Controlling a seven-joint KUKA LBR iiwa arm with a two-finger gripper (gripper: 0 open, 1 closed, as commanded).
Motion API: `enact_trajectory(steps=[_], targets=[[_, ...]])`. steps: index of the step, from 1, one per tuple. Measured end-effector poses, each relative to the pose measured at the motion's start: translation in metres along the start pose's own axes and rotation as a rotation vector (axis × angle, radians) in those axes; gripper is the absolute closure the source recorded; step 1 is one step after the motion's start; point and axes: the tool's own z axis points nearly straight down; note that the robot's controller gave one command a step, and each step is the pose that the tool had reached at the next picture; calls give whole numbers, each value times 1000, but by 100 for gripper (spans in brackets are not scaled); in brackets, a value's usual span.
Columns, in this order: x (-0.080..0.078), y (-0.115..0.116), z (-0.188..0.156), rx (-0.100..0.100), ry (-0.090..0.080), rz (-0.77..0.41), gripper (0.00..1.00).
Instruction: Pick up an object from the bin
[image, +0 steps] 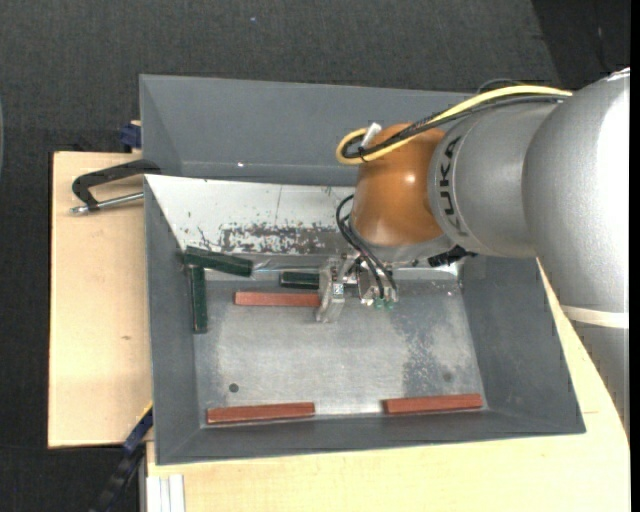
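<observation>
Your scuffed grey bin (330, 375) sits on a light wooden surface; the arm (560, 180) reads KUKA. Near the back wall, the gripper (352, 292) hangs with its fingers apart and empty, just beside the red-brown bar (277, 298).

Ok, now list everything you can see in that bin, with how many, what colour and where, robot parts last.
flat reddish-brown bars: 3, reddish-brown; one mid-bin just left of the gripper, one along the front wall at left, one along the front wall at right
dark green sticks: 3, dark green; one along the left wall, one tilted in the back-left corner, a short one near the back wall
small dark speck: 1, dark, front-left floor; too small to identify
grey metal bin: 1, grey
gripper: 1, metallic, low near back centre
orange wrist cover: 1, orange, above the gripper
</observation>
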Motion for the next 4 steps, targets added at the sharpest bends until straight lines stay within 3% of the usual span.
enact_trajectory(steps=[1,2,3,4], targets=[[8,1,-59,2,15,8,100],[14,-17,-136,1,13,-106,100],[12,-84,-186,2,9,-131,0],[12,-84,-186,2,9,-131,0]])
